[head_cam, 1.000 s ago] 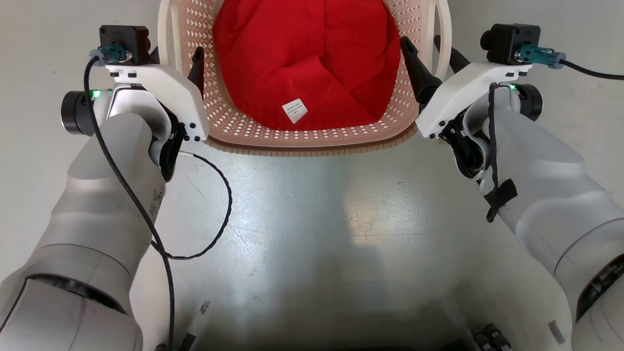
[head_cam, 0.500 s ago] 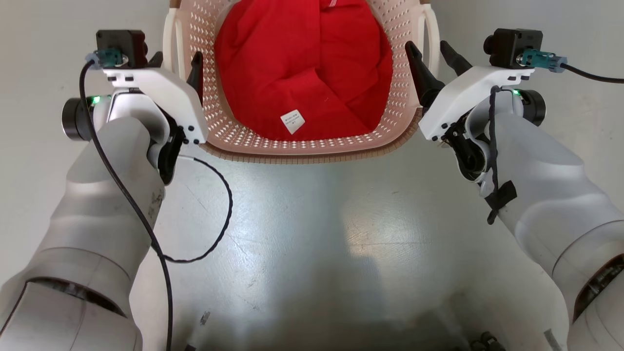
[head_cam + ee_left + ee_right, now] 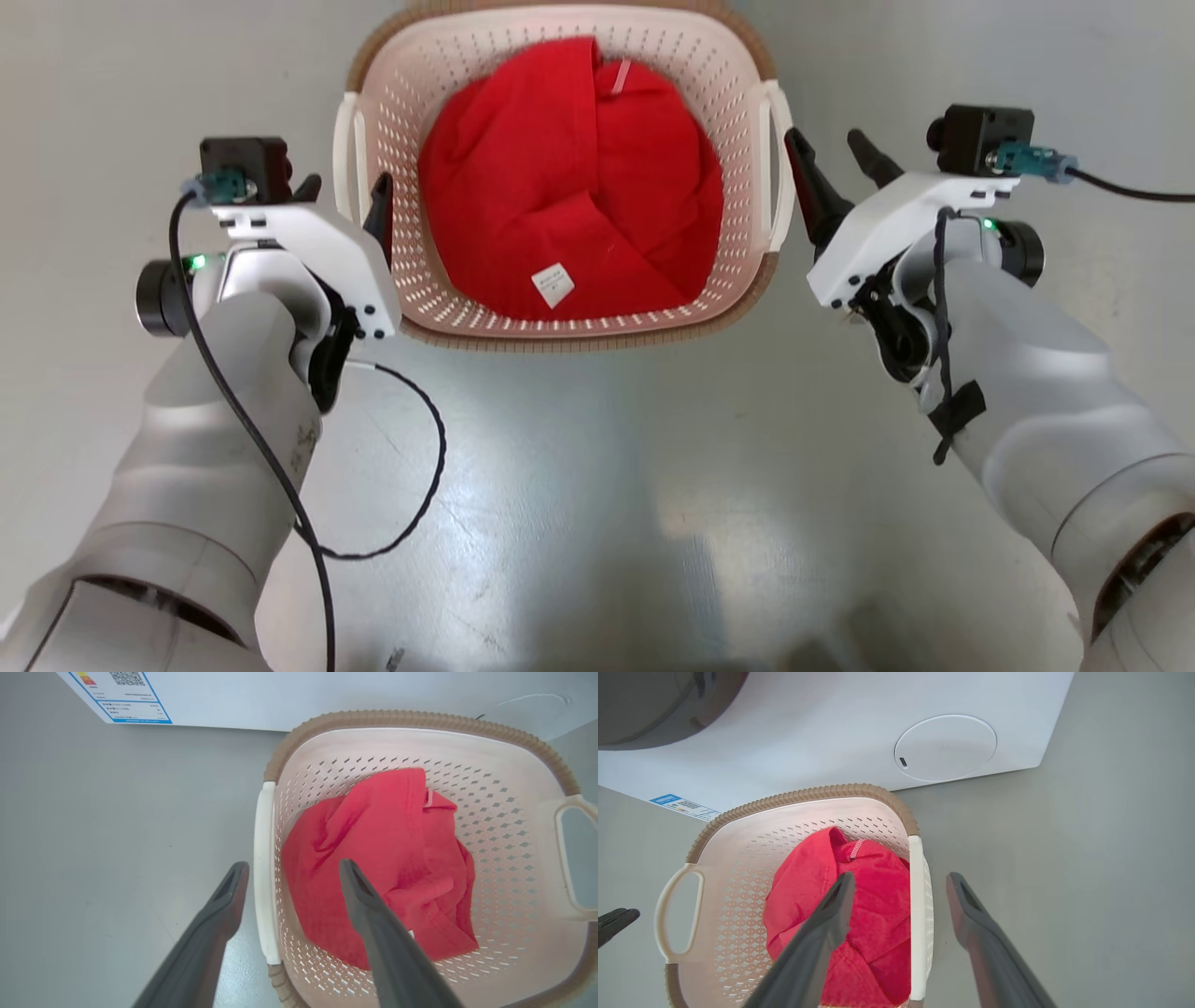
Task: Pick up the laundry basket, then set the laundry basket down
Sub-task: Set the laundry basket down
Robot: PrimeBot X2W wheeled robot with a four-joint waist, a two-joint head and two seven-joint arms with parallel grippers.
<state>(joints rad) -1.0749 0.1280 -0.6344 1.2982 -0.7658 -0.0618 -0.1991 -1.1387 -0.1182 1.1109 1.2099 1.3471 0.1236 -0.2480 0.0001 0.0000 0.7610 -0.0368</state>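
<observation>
The laundry basket (image 3: 560,338), cream perforated plastic with a brown rim, stands on the grey floor and holds a red cloth (image 3: 569,215). My left gripper (image 3: 344,194) is open at its left side. In the left wrist view the white left handle (image 3: 264,872) runs between the two spread fingers of the left gripper (image 3: 294,865), clear of both. My right gripper (image 3: 829,149) is open at the right side. The right handle (image 3: 916,914) lies between the fingers of the right gripper (image 3: 901,877), touching neither. Neither gripper holds anything.
A white washing machine (image 3: 878,728) with a round cover stands just behind the basket, its label (image 3: 126,695) near the floor. Bare grey floor (image 3: 597,485) stretches between the basket and my body and to both sides. A black cable (image 3: 411,504) loops from my left arm.
The head camera has shifted, so the whole basket now shows, smaller and lower in the picture. Both grippers have risen a little and stay open.
</observation>
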